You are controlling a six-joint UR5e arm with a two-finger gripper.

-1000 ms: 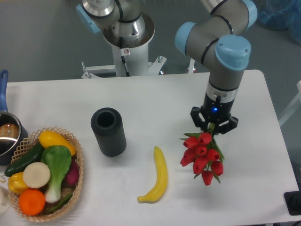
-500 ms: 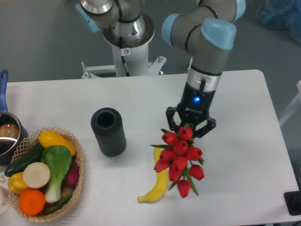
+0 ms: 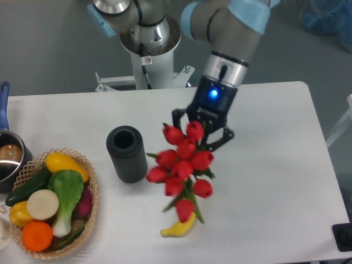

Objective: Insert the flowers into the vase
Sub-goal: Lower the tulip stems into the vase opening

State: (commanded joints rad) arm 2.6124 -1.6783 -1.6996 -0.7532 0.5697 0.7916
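We hold the bunch of red tulip buds with green stems and leaves [image 3: 183, 165] in our hand [image 3: 202, 130], the two fingers pinched on the stem end while the buds point up and out toward the camera. The bouquet is lifted above the white surface [image 3: 275, 181], just right of the dark ribbed cylindrical vase [image 3: 127, 153], whose round mouth faces up and is unobstructed.

We judge the main risk to be orientation: the buds point up and out and the stems sit in our grip, so we must bring stems, not blooms, to the mouth. The spread buds look wider than the opening, and a sideways brush could tip the vase, which stands free.

The stems themselves are mostly hidden behind the buds and fingers, so we cannot tell how firm the grip is. The yellow banana [image 3: 179, 226] is largely covered by the bouquet. At the left edge a woven basket of vegetables [image 3: 52, 203] and a metal pot with a blue handle [image 3: 7, 154] are cut off.
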